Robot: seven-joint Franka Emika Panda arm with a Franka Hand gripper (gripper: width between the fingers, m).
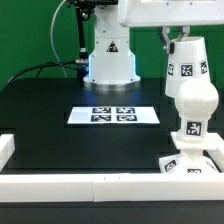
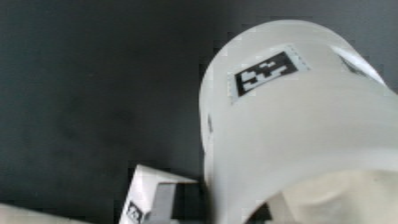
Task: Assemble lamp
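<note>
The lamp base (image 1: 188, 162) stands at the exterior view's right, by the front rail, with a tagged stem. The ball-shaped bulb (image 1: 196, 102) sits on top of that stem. The tapered shade (image 1: 186, 62) is behind the bulb, tilted slightly, and its lower edge is partly hidden by the bulb. My gripper (image 1: 180, 38) comes down from above and is shut on the shade's upper end. In the wrist view the shade (image 2: 294, 120) fills much of the picture's right half, and a corner of the base (image 2: 153, 195) shows beneath it. My fingertips show at the bottom edge there.
The marker board (image 1: 113, 114) lies flat in the middle of the black table. White border rails run along the front (image 1: 70, 186) and at the exterior view's left (image 1: 5, 150). The robot's base (image 1: 110, 55) stands at the back.
</note>
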